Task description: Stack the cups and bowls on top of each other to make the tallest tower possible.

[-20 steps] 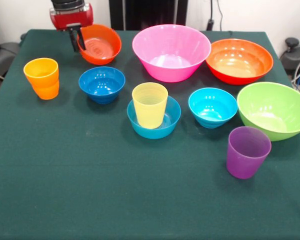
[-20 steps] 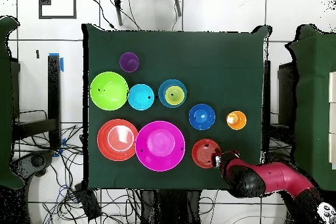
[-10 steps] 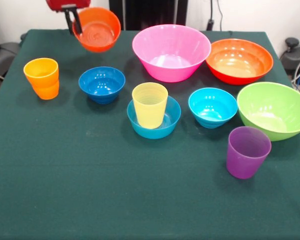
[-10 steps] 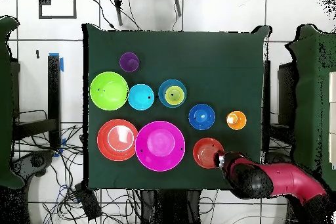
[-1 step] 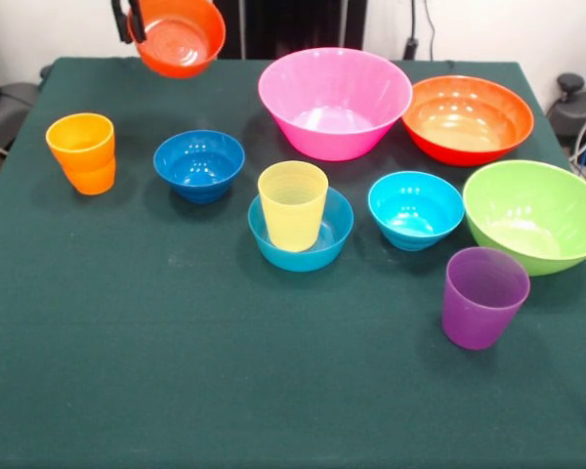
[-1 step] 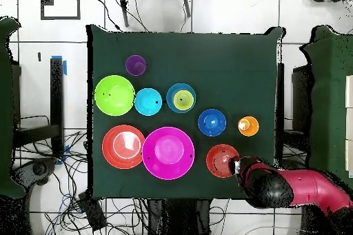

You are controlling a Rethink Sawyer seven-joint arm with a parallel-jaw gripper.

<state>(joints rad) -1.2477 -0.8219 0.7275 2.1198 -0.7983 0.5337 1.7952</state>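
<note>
Orange-red small bowl (image 5: 181,36) in claw (image 5: 132,21)

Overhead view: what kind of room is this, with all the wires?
Probably a robot lab, not a kitchen. Tangled cables lie on the tiled floor around the green-covered table, and a red robot arm reaches in, its gripper holding a small orange-red bowl.
</note>
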